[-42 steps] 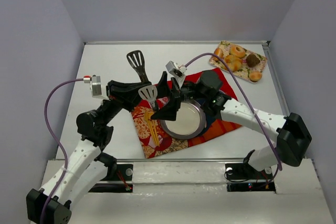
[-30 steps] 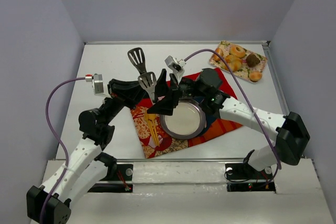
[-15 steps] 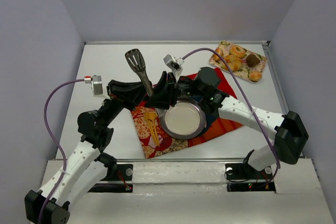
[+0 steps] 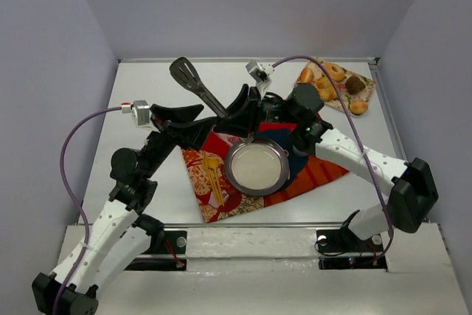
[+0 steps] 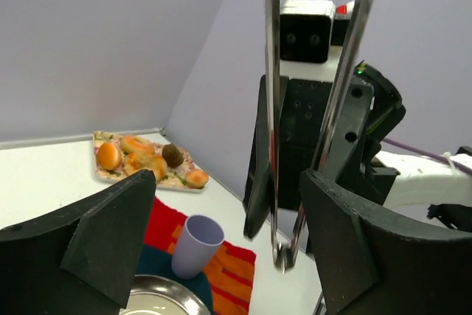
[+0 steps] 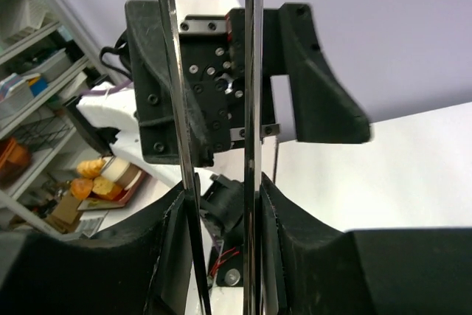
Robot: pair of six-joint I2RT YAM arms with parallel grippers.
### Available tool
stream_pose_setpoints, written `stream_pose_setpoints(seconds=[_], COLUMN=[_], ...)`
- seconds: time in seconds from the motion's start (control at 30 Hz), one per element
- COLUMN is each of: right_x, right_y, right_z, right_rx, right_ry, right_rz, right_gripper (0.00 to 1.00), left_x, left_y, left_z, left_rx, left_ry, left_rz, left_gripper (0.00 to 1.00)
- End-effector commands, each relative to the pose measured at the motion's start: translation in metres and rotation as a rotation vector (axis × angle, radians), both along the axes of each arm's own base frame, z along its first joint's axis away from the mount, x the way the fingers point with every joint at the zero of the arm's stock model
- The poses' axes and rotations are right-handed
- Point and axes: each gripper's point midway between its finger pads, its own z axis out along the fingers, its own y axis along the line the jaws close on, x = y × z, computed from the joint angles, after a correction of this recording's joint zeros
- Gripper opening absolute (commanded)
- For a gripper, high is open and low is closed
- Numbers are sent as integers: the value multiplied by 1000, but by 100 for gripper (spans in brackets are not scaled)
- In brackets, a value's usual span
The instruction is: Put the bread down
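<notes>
The bread (image 4: pixel 359 107) is a small round golden bun on the near corner of the food tray (image 4: pixel 366 95) at the back right; the left wrist view also shows the bread (image 5: pixel 196 178). Metal tongs (image 4: pixel 193 81) with dark slotted heads are held up over the table's middle. My right gripper (image 4: pixel 234 112) is shut on them, its fingers (image 6: pixel 299 226) pressing the two tong arms (image 6: pixel 252 108). My left gripper (image 4: pixel 190 122) is open, and the tongs' joined end (image 5: pixel 282 254) hangs between its spread fingers (image 5: pixel 103 237), touching neither.
A steel plate (image 4: pixel 256 187) lies on a red patterned cloth (image 4: pixel 317 171), with golden cutlery (image 4: pixel 212 175) to its left. A lavender cup (image 5: pixel 195 245) stands beside the plate. On the tray are also a bagel (image 4: pixel 334 71), a dark muffin (image 4: pixel 356 83) and more buns.
The right gripper shut on the tongs and the left gripper opened off them. The tongs and right wrist have shifted toward the back of the table.
</notes>
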Motion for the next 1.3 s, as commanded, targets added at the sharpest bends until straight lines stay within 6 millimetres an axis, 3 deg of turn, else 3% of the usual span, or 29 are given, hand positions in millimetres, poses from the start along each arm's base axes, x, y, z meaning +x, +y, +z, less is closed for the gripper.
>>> stream_pose_setpoints(seconds=[0.0,0.1,0.3,0.33,0.4,0.43,0.5,0.53,0.57,0.6,0.67,0.7,0.77,0.8,0.83,0.9,1.1,1.27], right_x=[6,25,80,92,120,143,164,179,184,188,191,193,195,197,196,196,179,165], right_y=[-25,-42,-90,-100,-118,-142,-177,-214,-235,-276,-306,-326,-338,-345,-362,-377,-423,-446], right_z=[46,46,25,19,13,2,2,-21,-29,-37,-57,-79,-97,-107,-116,-126,-179,-208], right_rx=[88,84,12,-21,-81,-145,-221,-347,-412,-502,-602,-692,-730,-758,-780,-811,-960,-1010], right_ry=[-69,-51,0,54,0,48,3,48,76,122,177,239,299,325,372,424,626,752], right_rz=[-33,-87,-276,-369,-575,-793,-1024,-1235,-1347,-1546,-1659,-1685,-1677,-1681,-1711,-1721,-1742,-1744], right_gripper=[40,40,39,40,41,42,43,44,44,44,46,46,44,44,44,45,48,53], left_x=[-3,3,32,41,47,50,53,56,57,61,67,74,83,91,96,108,124,128], left_y=[11,17,49,62,72,80,86,92,96,102,110,114,116,114,115,112,109,109], left_z=[24,15,-14,-20,-36,-41,-52,-55,-59,-68,-76,-88,-99,-121,-118,-134,-144,-151], left_rx=[-8,6,43,34,54,53,63,52,53,51,41,51,84,155,166,226,266,273], left_ry=[-57,-16,188,232,299,319,350,364,373,402,439,482,531,597,611,664,670,656], left_rz=[60,107,335,417,484,530,569,604,624,668,721,768,803,824,843,860,843,794], left_gripper=[91,99,99,99,99,99,99,99,99,99,99,99,99,99,99,99,99,99])
